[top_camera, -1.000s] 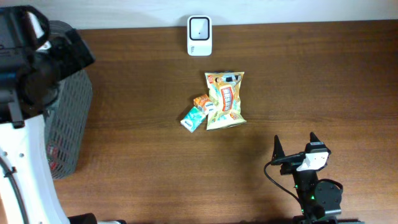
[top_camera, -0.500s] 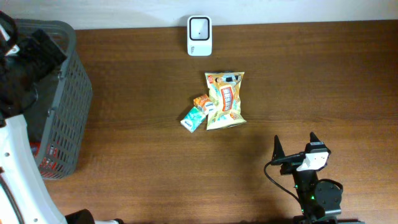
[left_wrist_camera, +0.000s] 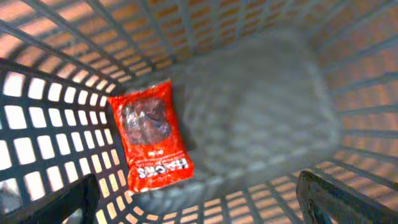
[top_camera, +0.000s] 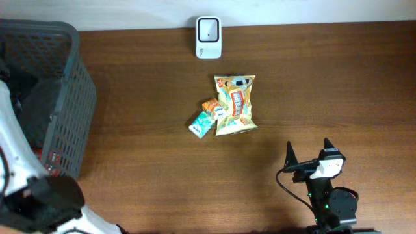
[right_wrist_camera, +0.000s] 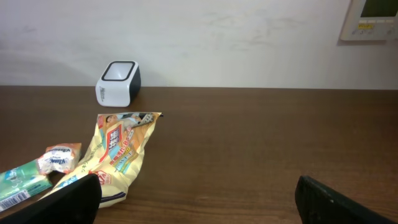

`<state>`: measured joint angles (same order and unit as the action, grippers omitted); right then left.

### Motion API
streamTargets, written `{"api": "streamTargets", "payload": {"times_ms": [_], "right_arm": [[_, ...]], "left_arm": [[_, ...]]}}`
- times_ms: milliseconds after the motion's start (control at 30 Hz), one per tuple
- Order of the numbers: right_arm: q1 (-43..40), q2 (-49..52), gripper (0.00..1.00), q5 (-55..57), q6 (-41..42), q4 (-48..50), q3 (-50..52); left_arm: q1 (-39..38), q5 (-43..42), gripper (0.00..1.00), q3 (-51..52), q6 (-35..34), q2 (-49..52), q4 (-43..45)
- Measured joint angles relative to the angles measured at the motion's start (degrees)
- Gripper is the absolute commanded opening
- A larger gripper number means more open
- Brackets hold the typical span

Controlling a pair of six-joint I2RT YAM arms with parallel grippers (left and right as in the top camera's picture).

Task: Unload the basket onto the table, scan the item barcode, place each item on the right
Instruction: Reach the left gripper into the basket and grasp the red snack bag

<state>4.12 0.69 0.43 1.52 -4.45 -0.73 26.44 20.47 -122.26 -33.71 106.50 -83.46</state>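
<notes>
Left jaws: apart, empty, both dark fingertips at the lower edge of the left wrist view, hanging over the inside of the grey mesh basket; red packet: lies flat on the basket floor against the left wall, white lettering on its lower end; right jaws: apart, empty, low over the near right part of the bench, well apart from every item; yellow snack bag: flat near the middle of the bench, printed face up, not held; small orange packet: touching the bag's left edge; teal packet: just beside the orange one, nearer the front, a barcode showing on its end in the right wrist view; white scanner: upright at the far edge of the bench, beyond the bag and apart from it; pale wall panel: on the wall, upper right of the right wrist view.
</notes>
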Motion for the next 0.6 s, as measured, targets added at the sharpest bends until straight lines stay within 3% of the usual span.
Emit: {"api": "streamTargets", "payload": {"times_ms": [167, 367, 600], "right_arm": [[0.0, 0.0, 0.98, 0.0, 0.0, 0.0, 0.0], [0.0, 0.0, 0.98, 0.0, 0.0, 0.0, 0.0], [0.0, 0.0, 0.98, 0.0, 0.0, 0.0, 0.0]], "left_arm": [[2.4, 0.2, 0.99, 0.5, -1.5, 10.5, -2.6], [8.1, 0.7, 0.99, 3.9, -4.5, 14.9, -3.1], [8.5, 0.8, 0.92, 18.6, -5.2, 15.2, 9.0]]}}
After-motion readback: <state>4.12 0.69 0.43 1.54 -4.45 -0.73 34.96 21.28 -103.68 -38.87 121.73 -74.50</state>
